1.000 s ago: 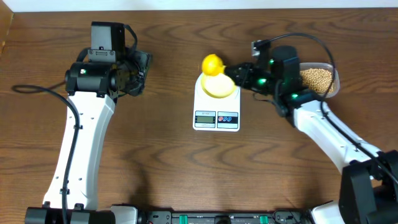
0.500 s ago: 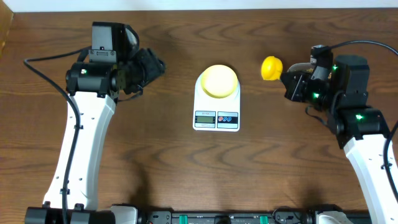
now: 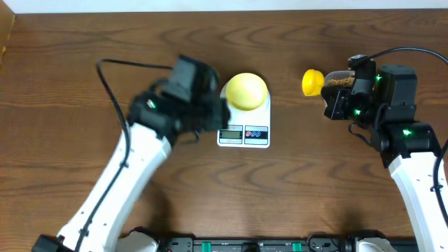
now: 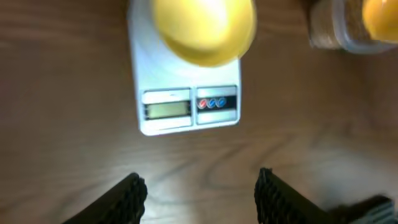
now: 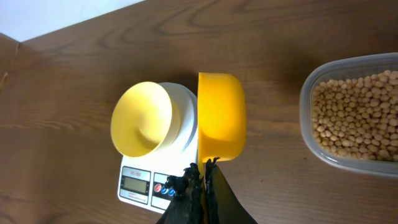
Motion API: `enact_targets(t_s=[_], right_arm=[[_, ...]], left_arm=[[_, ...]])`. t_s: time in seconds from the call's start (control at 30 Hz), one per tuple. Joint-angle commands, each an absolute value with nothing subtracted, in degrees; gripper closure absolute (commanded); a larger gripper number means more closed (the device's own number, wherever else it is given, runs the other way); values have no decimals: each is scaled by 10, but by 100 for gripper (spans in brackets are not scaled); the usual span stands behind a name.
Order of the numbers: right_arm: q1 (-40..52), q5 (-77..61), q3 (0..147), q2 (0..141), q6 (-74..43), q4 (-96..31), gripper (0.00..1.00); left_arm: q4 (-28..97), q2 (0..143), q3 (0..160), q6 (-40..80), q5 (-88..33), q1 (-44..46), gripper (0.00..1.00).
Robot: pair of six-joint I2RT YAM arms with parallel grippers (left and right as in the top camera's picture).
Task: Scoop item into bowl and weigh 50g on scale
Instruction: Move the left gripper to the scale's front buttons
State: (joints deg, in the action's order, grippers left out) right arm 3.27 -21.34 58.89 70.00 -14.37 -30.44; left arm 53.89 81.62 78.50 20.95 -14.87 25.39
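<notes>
As seen overhead, bowl (image 3: 246, 91) atop scale (image 3: 243, 129), centre of counter (image 3: 315, 189). Left wrist: left pincer (image 4: 200, 180) apart, empty; display (image 4: 166, 110) blurred, unreadable. Right wrist: right pincer (image 5: 204, 167) clamped on yellow spoon (image 5: 221, 115) handle; beans (image 5: 357, 115) in clear tub (image 5: 306, 99), right of scale.

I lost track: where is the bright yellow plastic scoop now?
In the overhead view, the bright yellow plastic scoop hangs right of the white flat scale, pinched in the right end effector, beside the clear plastic tub of beans.
</notes>
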Motion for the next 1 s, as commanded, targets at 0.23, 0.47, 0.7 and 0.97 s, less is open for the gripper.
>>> enact_targets(t_s=[0.23, 0.47, 0.7, 0.97], right_arm=[[29, -215, 593, 691, -132, -279, 99], [29, -215, 593, 691, -126, -281, 99], [30, -215, 593, 691, -119, -281, 99], [30, -215, 593, 691, -119, -281, 99]], left_arm=[[331, 794, 567, 153, -125, 406, 32], [248, 916, 567, 96, -124, 446, 28], [187, 983, 567, 71, -60, 451, 28], [130, 1026, 567, 70, 11, 451, 28]])
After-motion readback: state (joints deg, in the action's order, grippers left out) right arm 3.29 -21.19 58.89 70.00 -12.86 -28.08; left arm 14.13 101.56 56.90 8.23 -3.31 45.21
